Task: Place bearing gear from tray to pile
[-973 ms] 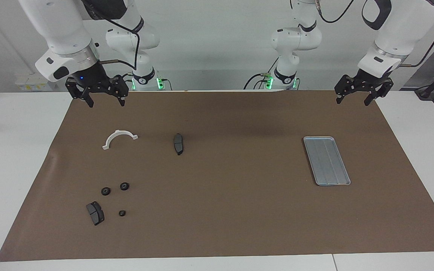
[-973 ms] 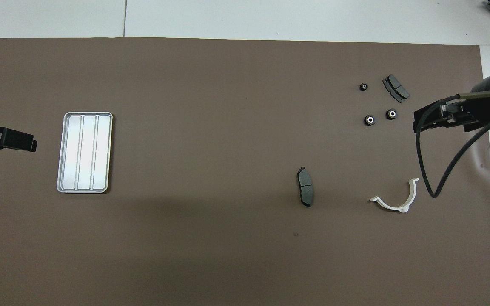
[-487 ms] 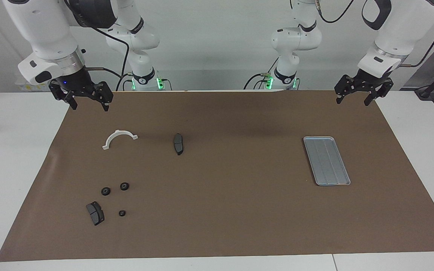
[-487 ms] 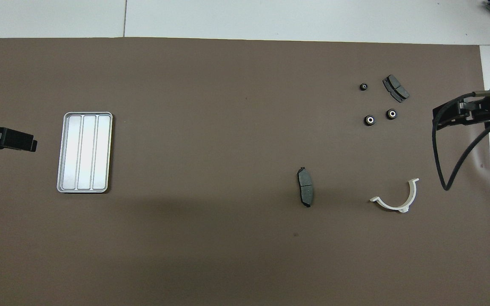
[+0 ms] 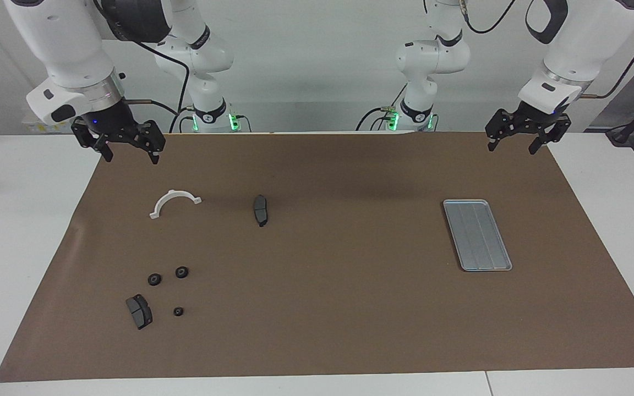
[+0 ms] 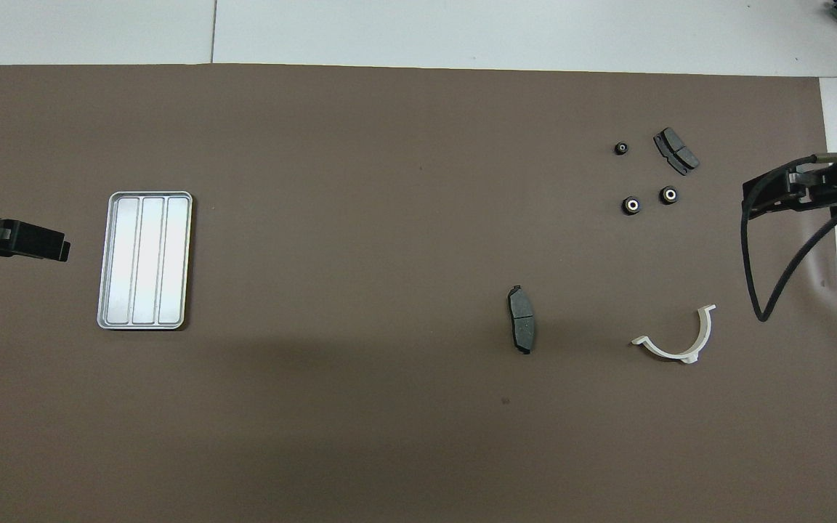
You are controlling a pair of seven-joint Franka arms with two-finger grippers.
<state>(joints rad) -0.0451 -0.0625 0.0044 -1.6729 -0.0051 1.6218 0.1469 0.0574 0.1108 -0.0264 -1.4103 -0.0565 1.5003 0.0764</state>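
Hanging with fingers spread and empty, the left gripper (image 5: 510, 145) and right gripper (image 5: 128, 156) flank the counter, the tray (image 5: 477, 235) bare and three bearing gears (image 5: 181, 272) grouped at the right arm's end.

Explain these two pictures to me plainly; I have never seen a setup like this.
These are two white robot arms at a table covered by a brown mat. One picture faces the robots from across the table; the other looks down from above their own end, so the two are turned half round from each other.

Each arm ends in a black two-finger end effector. The left end effector hangs open over the mat's end beside the tray. The right end effector hangs open over the mat's edge at the other end. Neither holds anything.

On the mat lie a silver-grey tray with nothing in it, toward the left arm's end, and, toward the right arm's end, three small black bearing gears grouped beside a dark brake pad. A second brake pad and a white half-ring bracket lie nearer to the robots.
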